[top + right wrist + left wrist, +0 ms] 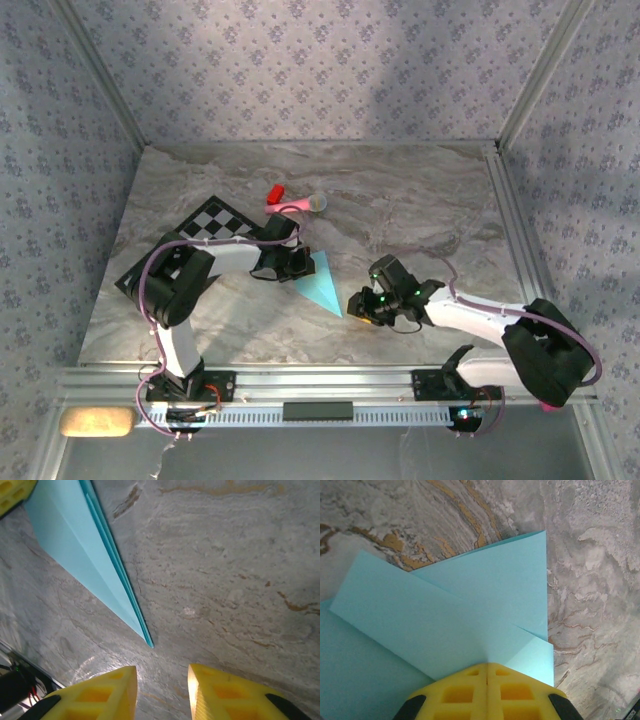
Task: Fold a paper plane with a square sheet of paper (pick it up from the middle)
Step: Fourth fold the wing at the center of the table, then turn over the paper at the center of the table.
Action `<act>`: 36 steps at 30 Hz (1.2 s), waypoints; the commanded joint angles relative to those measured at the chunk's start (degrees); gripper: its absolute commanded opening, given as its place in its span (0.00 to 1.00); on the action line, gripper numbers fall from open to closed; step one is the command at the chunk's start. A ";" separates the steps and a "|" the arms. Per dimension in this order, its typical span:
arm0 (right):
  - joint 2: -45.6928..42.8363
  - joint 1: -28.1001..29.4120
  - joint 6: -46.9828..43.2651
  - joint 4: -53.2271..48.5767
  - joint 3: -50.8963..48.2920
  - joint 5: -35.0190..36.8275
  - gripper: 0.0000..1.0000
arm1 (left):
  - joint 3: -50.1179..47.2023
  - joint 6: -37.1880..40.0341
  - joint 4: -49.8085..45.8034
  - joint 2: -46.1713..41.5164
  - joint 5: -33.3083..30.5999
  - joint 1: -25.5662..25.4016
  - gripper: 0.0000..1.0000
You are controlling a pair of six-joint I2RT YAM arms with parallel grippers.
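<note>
The square sheet of paper is folded into a light-blue pointed paper plane (322, 282) that lies flat on the marble table, its tip toward the near right. In the left wrist view its overlapping flaps (470, 605) meet under my left gripper (487, 664), which is shut with its yellow tips pressed on the wide end. That gripper sits at the plane's back end (298, 262) in the top view. My right gripper (162, 672) stands open just short of the plane's sharp tip (149, 643), with bare table between its fingers. It is to the right of the tip (361, 305).
A black-and-white checkered mat (205, 232) lies behind the left arm. A pink stick toy (296, 205) and a small red piece (274, 192) lie beyond the plane. An aluminium rail (330, 378) runs along the near edge. Patterned walls close in the table.
</note>
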 commanded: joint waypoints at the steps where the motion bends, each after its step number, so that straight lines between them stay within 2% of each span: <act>1: -0.59 0.37 4.93 1.64 -0.78 1.75 0.35 | -1.26 -0.43 -3.11 0.60 -1.79 0.55 0.05; 10: 3.64 2.32 7.74 4.88 0.12 0.93 0.35 | -0.66 -0.79 -3.39 1.30 -1.54 0.59 0.05; 21: 4.47 3.10 10.21 7.36 -0.86 2.26 0.31 | -0.75 -1.51 -2.76 2.00 -0.66 0.64 0.06; 36: 9.68 3.21 9.43 10.88 0.42 -1.58 0.29 | -0.57 -1.85 -2.99 2.53 -0.34 0.79 0.06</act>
